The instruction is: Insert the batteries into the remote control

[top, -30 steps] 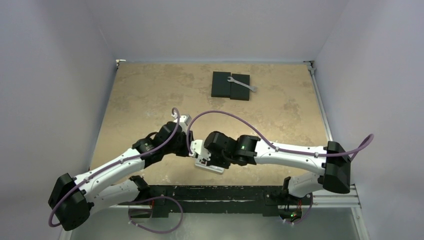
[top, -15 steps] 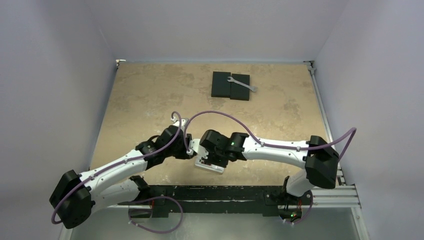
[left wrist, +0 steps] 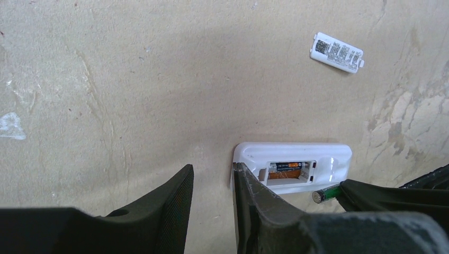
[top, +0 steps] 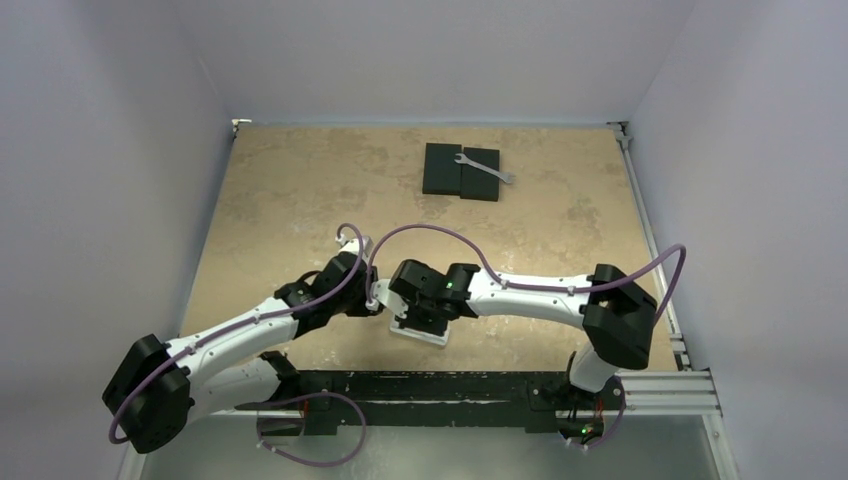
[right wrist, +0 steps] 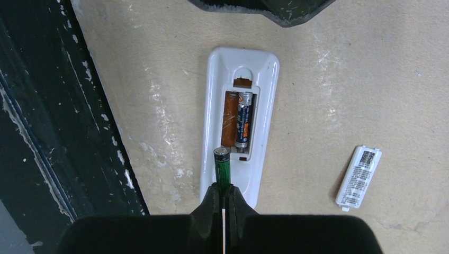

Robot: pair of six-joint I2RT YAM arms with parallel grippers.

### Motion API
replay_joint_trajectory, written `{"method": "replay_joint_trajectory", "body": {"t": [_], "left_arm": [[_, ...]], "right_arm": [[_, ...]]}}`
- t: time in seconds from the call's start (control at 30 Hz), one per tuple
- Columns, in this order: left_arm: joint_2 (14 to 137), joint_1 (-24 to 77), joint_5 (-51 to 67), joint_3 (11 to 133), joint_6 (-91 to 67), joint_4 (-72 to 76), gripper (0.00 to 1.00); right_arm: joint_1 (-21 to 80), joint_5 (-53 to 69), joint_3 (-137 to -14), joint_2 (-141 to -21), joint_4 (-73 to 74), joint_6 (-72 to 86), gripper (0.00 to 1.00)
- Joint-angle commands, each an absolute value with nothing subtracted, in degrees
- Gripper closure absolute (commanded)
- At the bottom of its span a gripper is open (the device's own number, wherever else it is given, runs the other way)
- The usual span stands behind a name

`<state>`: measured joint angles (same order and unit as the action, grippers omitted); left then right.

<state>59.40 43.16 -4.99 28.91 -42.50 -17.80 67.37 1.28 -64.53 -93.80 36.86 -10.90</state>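
Note:
The white remote control [right wrist: 267, 106] lies back-up near the table's front edge, its battery recess open. One dark battery with an orange label [right wrist: 243, 121] sits in the right slot; the slot beside it shows bare orange. My right gripper [right wrist: 223, 189] is shut on a green battery [right wrist: 222, 166], whose metal tip hovers over the recess's near end. The left wrist view shows the same green battery [left wrist: 324, 194] beside the remote [left wrist: 331, 157]. My left gripper [left wrist: 212, 196] is open with nothing between its fingers, and its right finger [left wrist: 249, 196] rests against the remote's end.
The white battery cover [right wrist: 359, 177] lies loose on the table beside the remote, label up. Two black flat blocks [top: 445, 170] with a silver wrench [top: 485, 168] on them sit at the far middle. A black rail [right wrist: 53, 132] runs along the near edge.
The right arm has lowered its gripper and the green battery over the remote. The left arm has edged slightly nearer. The remote has stayed put.

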Motion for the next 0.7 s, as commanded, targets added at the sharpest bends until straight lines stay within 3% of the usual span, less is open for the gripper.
{"method": "replay_joint_trajectory", "body": {"t": [0.0,0.67], "left_arm": [[59.77,43.32,-6.07,28.13,-42.90,-16.22,0.68],[59.85,43.28,-5.02,28.04,-42.36,-15.74,0.68]], "right_arm": [[67.15,2.85,-67.66,-94.65,33.89,-9.75,1.00],[66.80,2.45,-70.03,-99.01,32.86,-9.38,0.96]]}}
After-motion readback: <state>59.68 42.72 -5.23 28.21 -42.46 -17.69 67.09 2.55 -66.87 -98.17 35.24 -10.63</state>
